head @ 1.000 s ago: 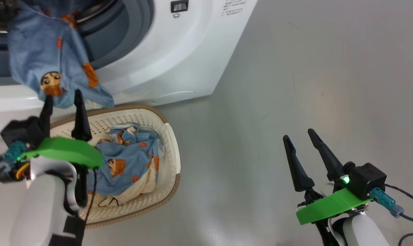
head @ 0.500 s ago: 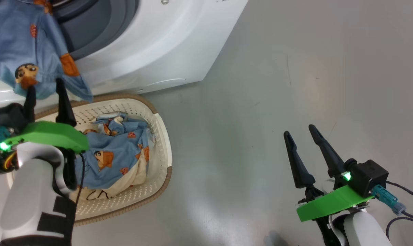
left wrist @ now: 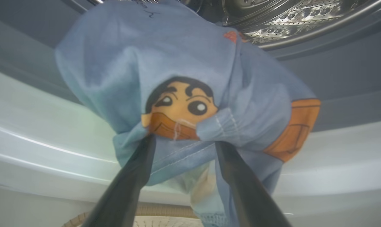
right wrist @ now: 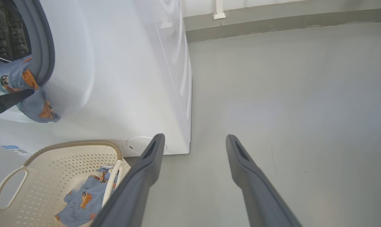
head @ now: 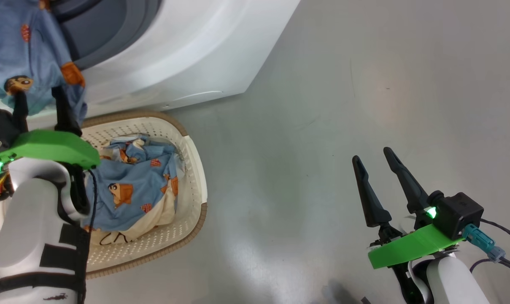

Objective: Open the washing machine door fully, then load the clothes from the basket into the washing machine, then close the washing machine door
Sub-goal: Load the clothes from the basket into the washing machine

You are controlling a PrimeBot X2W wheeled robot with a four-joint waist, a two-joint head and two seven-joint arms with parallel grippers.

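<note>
The white washing machine (head: 187,50) stands at the upper left with its steel drum (left wrist: 288,22) exposed; the washing machine door is out of view. A light blue garment (left wrist: 177,63) with a cartoon face hangs from the opening over the lip. My left gripper (left wrist: 184,141) is open, its fingertips at the garment's lower hem. Below it sits the basket (head: 195,169), holding more blue printed clothes (head: 128,190) and a cream cloth (head: 153,221). My right gripper (head: 371,154) stands open over bare floor, with nothing between its fingers (right wrist: 240,176).
Grey floor (head: 343,105) stretches to the right of the machine and the basket (right wrist: 51,170). A grey skirting strip (right wrist: 272,22) runs along the far wall. Cables (head: 499,249) trail from my right wrist. A small blue label (right wrist: 15,150) sits low on the machine front.
The head camera has shifted, so the machine and basket sit further left and up in the picture. My left gripper stays open at the hanging garment. The right gripper has barely moved.
</note>
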